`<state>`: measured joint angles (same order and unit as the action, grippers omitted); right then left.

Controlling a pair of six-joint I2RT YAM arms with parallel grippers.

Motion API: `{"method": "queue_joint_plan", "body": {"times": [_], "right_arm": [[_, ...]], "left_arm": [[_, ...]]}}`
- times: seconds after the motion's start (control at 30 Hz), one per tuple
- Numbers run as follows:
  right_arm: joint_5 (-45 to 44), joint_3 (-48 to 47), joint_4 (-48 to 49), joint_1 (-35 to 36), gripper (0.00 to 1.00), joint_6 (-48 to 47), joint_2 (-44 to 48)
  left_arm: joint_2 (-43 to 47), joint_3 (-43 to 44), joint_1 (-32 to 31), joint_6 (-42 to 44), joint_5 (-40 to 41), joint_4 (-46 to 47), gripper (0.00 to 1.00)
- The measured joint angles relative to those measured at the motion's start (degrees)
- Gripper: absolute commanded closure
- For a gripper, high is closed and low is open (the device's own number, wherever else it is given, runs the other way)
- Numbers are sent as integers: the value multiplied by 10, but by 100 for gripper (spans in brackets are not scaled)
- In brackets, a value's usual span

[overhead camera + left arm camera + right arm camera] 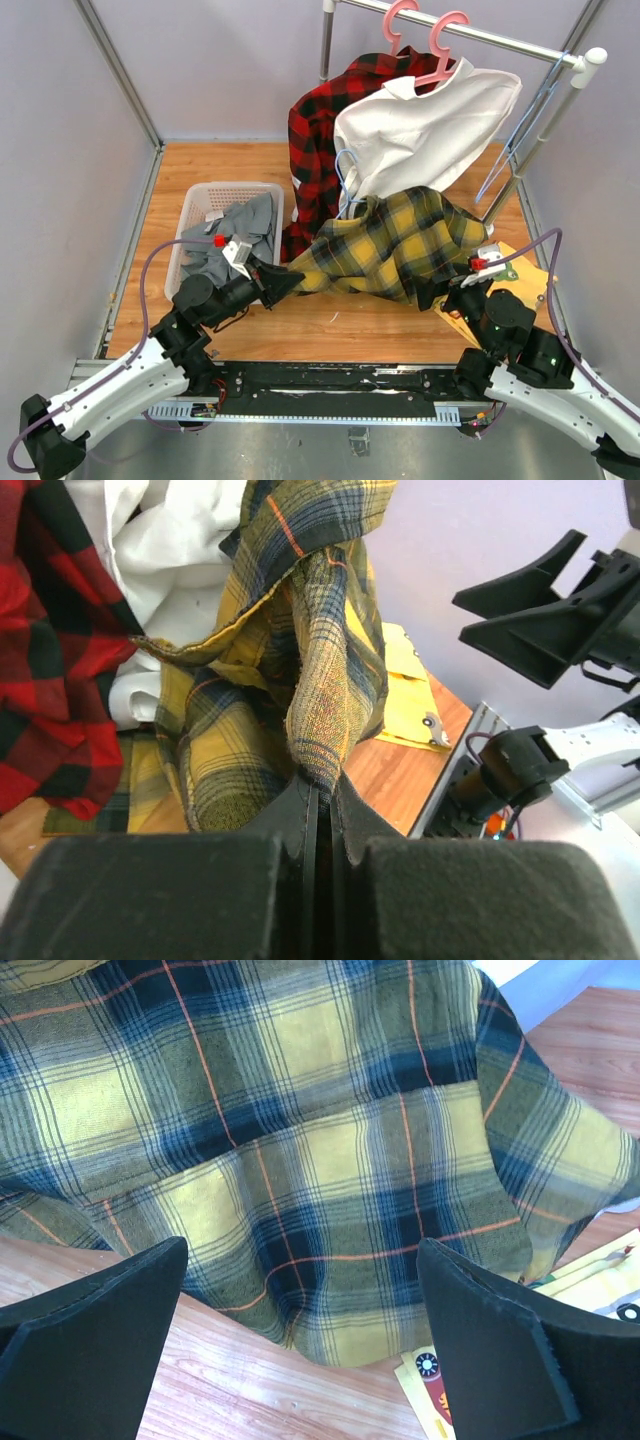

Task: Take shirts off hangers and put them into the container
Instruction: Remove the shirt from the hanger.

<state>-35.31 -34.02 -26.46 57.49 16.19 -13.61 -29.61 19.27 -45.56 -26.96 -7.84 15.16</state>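
Grey shirt lies in the white basket, so one of four looks done. The left gripper is clenched on a fold of the yellow plaid shirt, which is stretched well above the table beside the basket. The right gripper stands released at its hem. The red plaid shirt and white shirt hang on pink hangers, not yet taken off.

The left arm stretches from 7 o'clock toward 2 o'clock, raised and nearly straight. The left fingers are pressed together on a fold of the yellow plaid shirt. The right arm rises from 5 o'clock, folded at the elbow, its wrist aimed toward 10 o'clock. The right fingers are spread wide, gripping nothing.
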Motion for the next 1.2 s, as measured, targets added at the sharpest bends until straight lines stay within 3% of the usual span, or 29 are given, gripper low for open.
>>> {"method": "queue_joint_plan", "body": {"times": [0.27,0.5,0.87,1.2], "right_arm": [[33,0,31,0,1,-8,-36],[70,0,61,0,1,-10,-70],[137,0,124,0,1,1,-122],[193,-2,220,0,9,47,-160]], "left_arm": [[20,11,0,-18,-11,-58,99],[-42,73,0,-36,-56,-137,99],[-1,73,0,-39,-100,-190,99],[-28,76,-1,-15,-168,-245,100]]}}
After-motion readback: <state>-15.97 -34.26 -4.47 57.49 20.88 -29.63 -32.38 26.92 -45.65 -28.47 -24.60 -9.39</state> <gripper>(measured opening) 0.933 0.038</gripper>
